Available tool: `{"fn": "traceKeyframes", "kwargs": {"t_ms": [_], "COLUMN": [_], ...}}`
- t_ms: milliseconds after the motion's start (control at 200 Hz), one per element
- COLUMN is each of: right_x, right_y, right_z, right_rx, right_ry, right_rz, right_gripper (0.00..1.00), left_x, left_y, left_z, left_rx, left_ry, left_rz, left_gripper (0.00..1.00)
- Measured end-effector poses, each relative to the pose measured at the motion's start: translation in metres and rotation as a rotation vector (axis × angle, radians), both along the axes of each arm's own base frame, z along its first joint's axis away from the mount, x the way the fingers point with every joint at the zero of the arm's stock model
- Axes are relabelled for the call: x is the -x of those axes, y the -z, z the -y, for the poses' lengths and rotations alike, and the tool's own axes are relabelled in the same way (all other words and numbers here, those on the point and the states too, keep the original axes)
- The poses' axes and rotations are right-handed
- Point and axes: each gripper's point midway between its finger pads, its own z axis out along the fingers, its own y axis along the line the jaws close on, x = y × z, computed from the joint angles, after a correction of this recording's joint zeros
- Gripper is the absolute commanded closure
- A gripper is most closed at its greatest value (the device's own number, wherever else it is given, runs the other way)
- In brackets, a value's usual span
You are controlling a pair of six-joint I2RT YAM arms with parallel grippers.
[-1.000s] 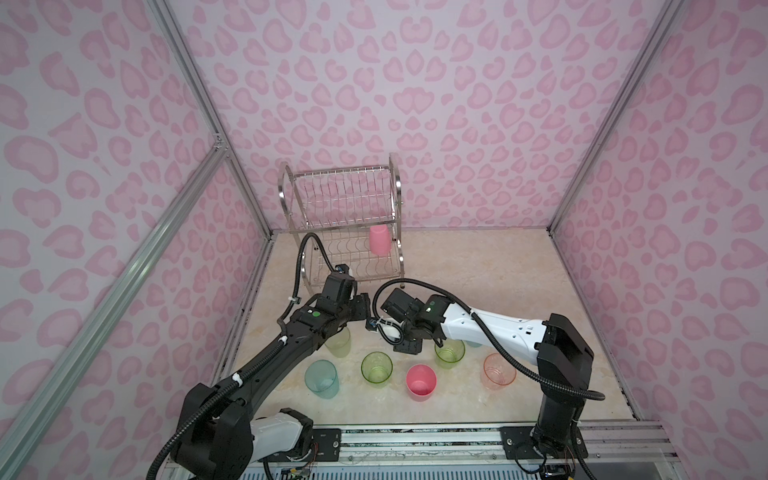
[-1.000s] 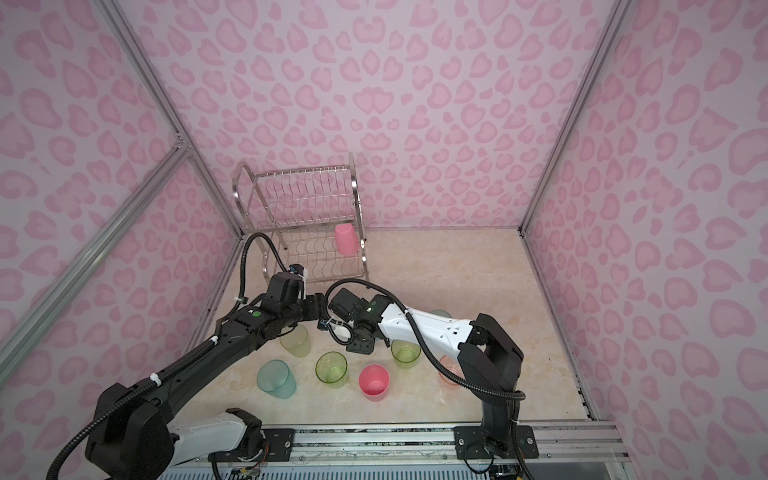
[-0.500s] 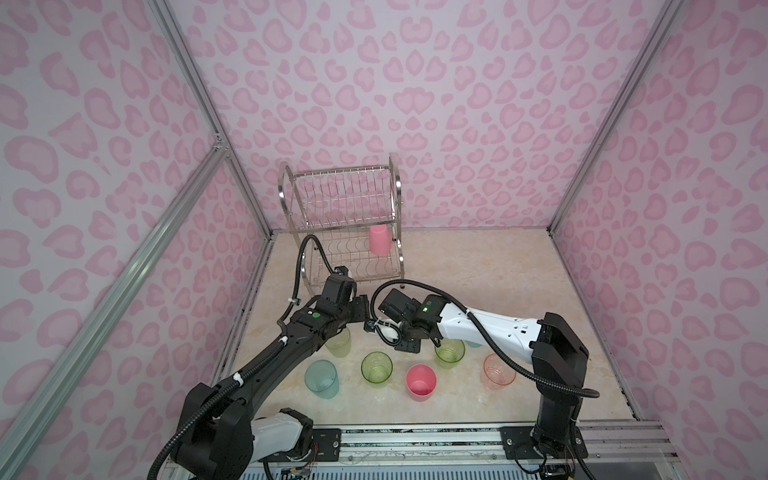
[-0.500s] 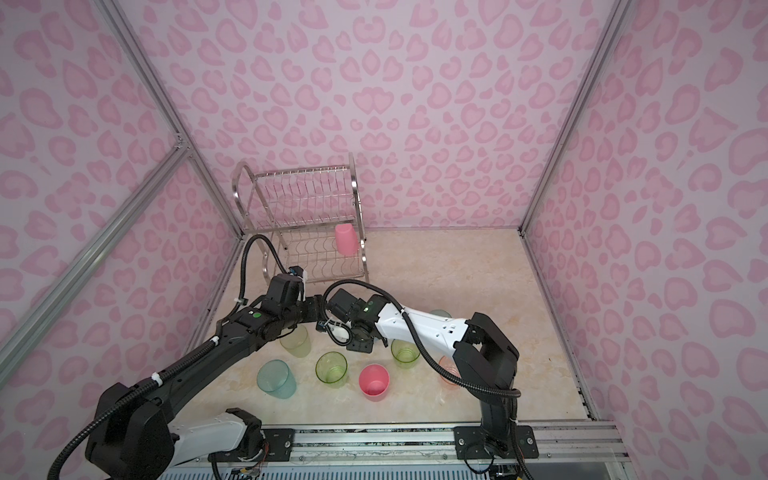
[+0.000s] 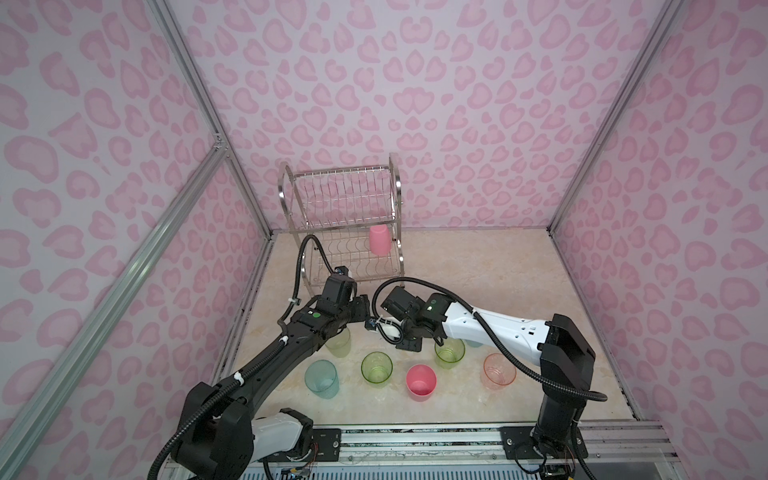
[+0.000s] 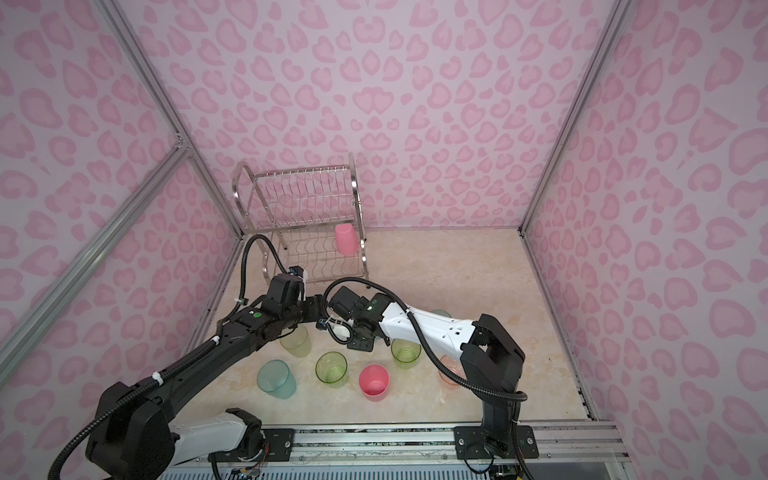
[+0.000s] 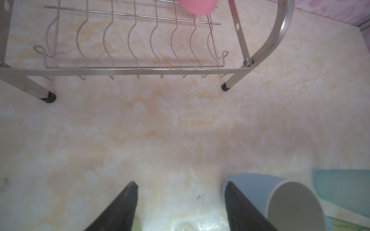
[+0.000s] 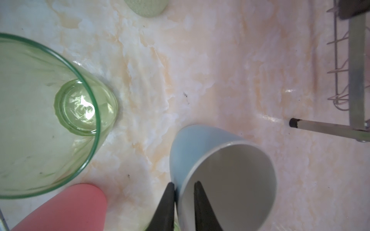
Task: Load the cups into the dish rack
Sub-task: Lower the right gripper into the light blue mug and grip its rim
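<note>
So the right gripper (image 8: 184, 183) is closing on the light-blue mug's rim: one finger inside against the white lining, the other outside on the blue wall, not yet pressed in on it. (I can't tell from the wrist view whether the mug's base is on the table (image 5: 478, 270) or slightly off it.) The mug is a short way out in front of the dish rack (image 5: 395, 199), roughly level with the rack's right front leg.

The left gripper (image 7: 180, 184) is also in front of the rack, facing its lower tier. Its fingers are spread wide with only bare table between them, and the mug is just beside one finger.

On the rack, an upside-down pink cup (image 5: 380, 240) sits at the right end of the lower tier.

The other cups are farther out from the rack than both grippers, standing open end up in a loose row:
- a teal cup (image 5: 321, 378)
- a green cup (image 5: 376, 369)
- a second pink cup (image 5: 421, 381)
- a second green cup (image 5: 449, 353)
- a peach cup (image 5: 498, 371)

A pale green cup (image 5: 337, 343) sits between that row and the rack, partly under the left arm. In a top view, a second teal cup (image 6: 440, 312) just peeks out from behind the right arm on the rack side.
</note>
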Motion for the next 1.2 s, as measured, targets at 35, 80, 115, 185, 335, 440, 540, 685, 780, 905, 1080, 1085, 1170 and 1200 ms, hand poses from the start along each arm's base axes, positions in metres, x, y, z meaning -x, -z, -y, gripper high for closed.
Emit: {"fn": "traceKeyframes", "kwargs": {"t_ms": [35, 80, 115, 185, 335, 440, 540, 685, 780, 905, 1080, 1085, 1170, 1200], "right_x": [0.0, 0.0, 0.0, 0.0, 0.0, 0.002, 0.005, 0.007, 0.006, 0.005, 0.003, 0.003, 0.003, 0.004], "right_y": [-0.003, -0.007, -0.01, -0.012, -0.009, -0.004, -0.003, 0.004, 0.011, 0.018, 0.023, 0.023, 0.024, 0.024], "right_z": [0.001, 0.001, 0.002, 0.003, 0.002, 0.001, 0.002, 0.002, 0.001, 0.0, 0.001, 0.001, 0.001, 0.0], "right_rx": [-0.008, -0.023, -0.03, -0.038, -0.039, -0.031, -0.026, -0.009, 0.006, 0.025, 0.046, 0.046, 0.048, 0.045], "right_ry": [0.006, 0.015, 0.016, 0.019, 0.019, 0.014, 0.01, 0.006, 0.007, 0.008, 0.005, 0.005, 0.005, 0.006], "right_rz": [0.002, 0.006, 0.011, 0.016, 0.006, -0.012, -0.024, -0.035, -0.043, -0.051, -0.052, -0.052, -0.053, -0.06], "right_gripper": [0.83, 0.84, 0.84, 0.81, 0.71, 0.64, 0.61, 0.61, 0.63, 0.69, 0.83, 0.84, 0.9, 0.92], "left_x": [0.0, 0.0, -0.001, -0.002, -0.003, -0.002, -0.003, -0.003, -0.004, -0.004, -0.003, -0.003, -0.004, -0.004], "left_y": [0.0, -0.001, -0.001, -0.002, -0.002, -0.001, -0.002, -0.001, 0.0, 0.001, 0.005, 0.005, 0.005, 0.005], "left_z": [0.001, 0.002, 0.002, 0.002, 0.004, 0.004, 0.005, 0.005, 0.006, 0.006, 0.005, 0.005, 0.005, 0.005], "left_rx": [0.004, 0.007, 0.008, 0.011, 0.017, 0.02, 0.027, 0.027, 0.027, 0.027, 0.023, 0.023, 0.023, 0.023], "left_ry": [0.004, 0.005, 0.005, 0.006, 0.006, 0.009, 0.006, 0.007, 0.008, 0.009, 0.007, 0.007, 0.006, 0.006], "left_rz": [0.0, 0.002, 0.004, 0.009, 0.01, 0.007, 0.008, 0.007, 0.003, 0.005, -0.001, -0.001, 0.0, 0.001], "left_gripper": [0.29, 0.29, 0.29, 0.29, 0.29, 0.29, 0.29, 0.29, 0.29, 0.29, 0.29, 0.29, 0.29, 0.29]}}
